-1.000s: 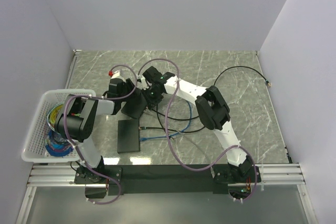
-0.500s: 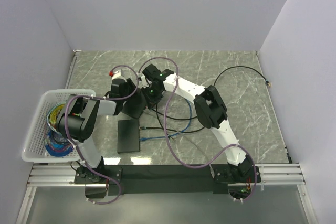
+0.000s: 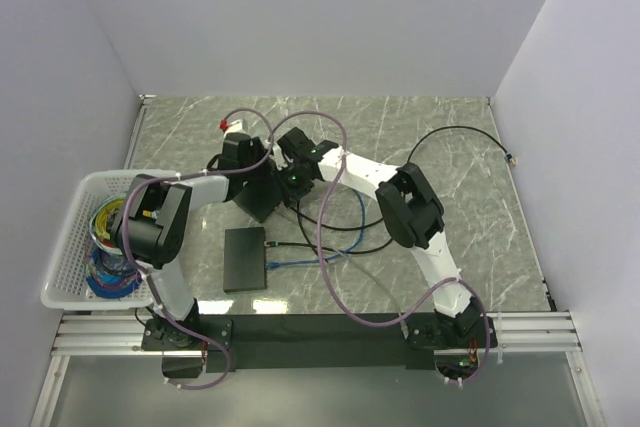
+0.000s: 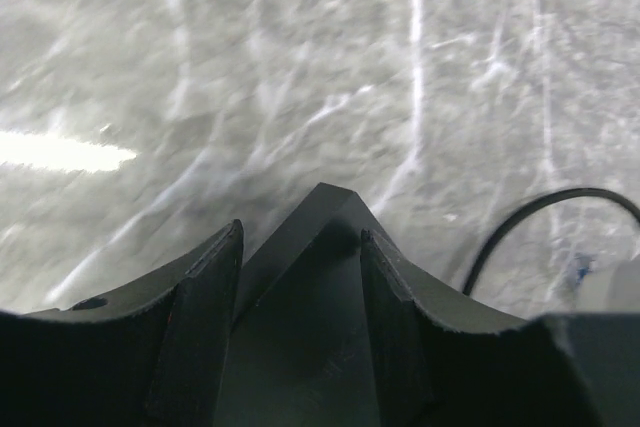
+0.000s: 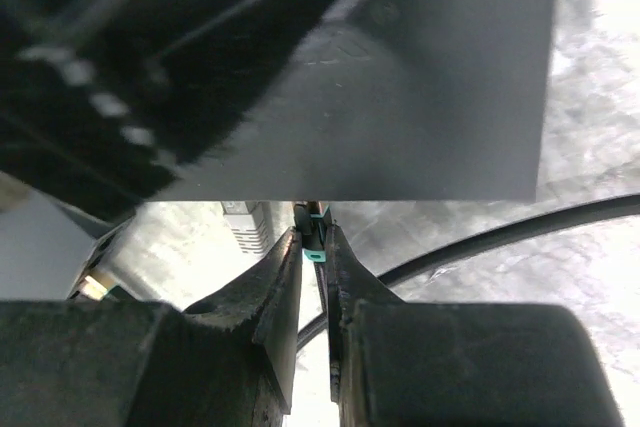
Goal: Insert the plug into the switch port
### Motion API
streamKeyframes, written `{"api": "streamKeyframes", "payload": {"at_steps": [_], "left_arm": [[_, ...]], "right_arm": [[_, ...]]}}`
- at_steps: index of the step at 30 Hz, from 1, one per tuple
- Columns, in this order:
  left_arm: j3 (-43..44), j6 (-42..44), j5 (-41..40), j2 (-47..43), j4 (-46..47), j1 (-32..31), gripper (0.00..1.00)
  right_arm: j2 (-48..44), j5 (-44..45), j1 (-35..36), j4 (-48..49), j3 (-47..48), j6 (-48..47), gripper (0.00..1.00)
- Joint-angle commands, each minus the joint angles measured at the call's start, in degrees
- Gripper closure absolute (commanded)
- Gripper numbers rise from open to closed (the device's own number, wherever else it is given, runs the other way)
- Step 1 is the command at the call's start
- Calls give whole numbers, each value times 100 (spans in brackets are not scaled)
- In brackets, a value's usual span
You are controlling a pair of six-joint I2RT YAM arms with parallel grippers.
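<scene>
My left gripper [image 3: 252, 179] is shut on a black switch [image 3: 262, 199], held tilted above the table, left of its middle. In the left wrist view the switch [image 4: 322, 247] fills the gap between both fingers [image 4: 205, 287], its corner pointing away. My right gripper [image 3: 293, 179] sits just right of it, shut on a small plug [image 5: 316, 231] with a teal tab. In the right wrist view the plug tip lies right under the switch's dark underside [image 5: 420, 97]. No port shows in any view.
A second black box [image 3: 245, 259] lies flat near the front with a blue cable [image 3: 340, 239] plugged in. A white basket [image 3: 62, 247] of coloured cables stands at the left. A black cable [image 3: 470, 132] loops across the right side.
My left gripper has carried the switch farther back and to the right. The right gripper has stayed close beside it, shifting only slightly.
</scene>
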Motion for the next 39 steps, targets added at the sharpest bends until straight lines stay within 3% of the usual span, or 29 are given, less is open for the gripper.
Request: {"api": "streamKeyframes", "payload": {"at_steps": [1, 11, 12, 20, 27, 34, 39], "left_arm": [[314, -196, 1083, 224, -900, -442, 45], [859, -240, 1214, 725, -1190, 147, 43], [877, -231, 1249, 778, -1173, 183, 42], [1395, -170, 1285, 937, -1384, 578, 34], [1773, -64, 741, 559, -1524, 798, 15], [2003, 85, 327, -196, -2016, 868, 12], [1283, 278, -85, -1590, -2096, 816, 13]], "right_arm": [[-628, 366, 20, 2549, -114, -58, 99], [-848, 814, -24, 2567, -536, -67, 78], [-857, 841, -50, 2576, -545, -67, 73], [-1059, 946, -165, 2470, -624, -137, 57], [-1726, 1052, -165, 2497, -1028, -190, 54], [-3026, 1008, -147, 2795, -2117, 21, 53], [-4371, 771, -34, 3155, -3364, 320, 52]]}}
